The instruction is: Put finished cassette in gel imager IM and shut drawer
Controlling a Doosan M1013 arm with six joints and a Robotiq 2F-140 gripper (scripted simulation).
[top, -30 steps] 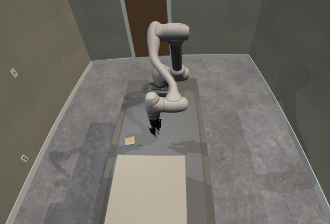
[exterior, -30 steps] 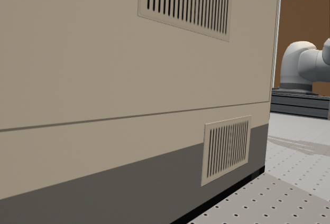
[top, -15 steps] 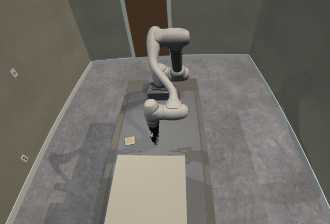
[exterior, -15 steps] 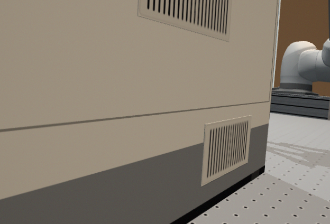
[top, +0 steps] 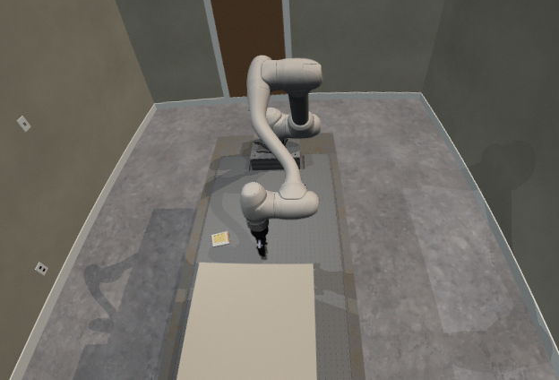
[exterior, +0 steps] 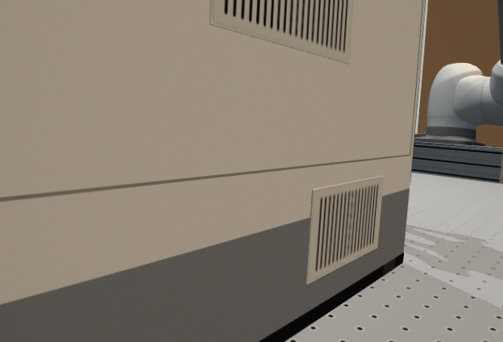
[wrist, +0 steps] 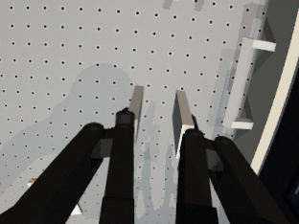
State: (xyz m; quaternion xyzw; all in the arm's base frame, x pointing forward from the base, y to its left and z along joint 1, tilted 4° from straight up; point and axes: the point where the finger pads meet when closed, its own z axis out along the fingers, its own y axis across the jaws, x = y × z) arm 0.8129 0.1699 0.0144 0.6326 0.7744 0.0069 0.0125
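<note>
Robot claw poised by a gel imager's drawer handle, cassette waiting on the deck.

The drawer-opening step appears to be in hand. The claw (top: 261, 249) (wrist: 158, 101) is held low in front of the gel imager (top: 254, 322) (exterior: 162, 127) (wrist: 278, 105), a large cream cabinet. Its fingers are set narrow, with a slim gap left between the pads and nothing gripped. In the wrist view, a pale bar handle (wrist: 241, 86) is seen to the right of the fingers, well apart from them. No pulled-out drawer is shown from above, so the drawer is judged to be shut. For the next move, the claw would need to be brought to the bar and set on or behind it, so that the drawer can be drawn straight out towards the arm's base.

The cassette (top: 219, 238) (wrist: 77, 210) is laid flat on the perforated surface (top: 306, 240) (exterior: 426, 310) (wrist: 48, 48), to the robot's right of the claw and near the imager's front. It is seen as a small white-framed slab with a yellow face and orange marks along the side nearest the claw (only scraps of it are shown in the wrist view, behind a black finger).
</note>
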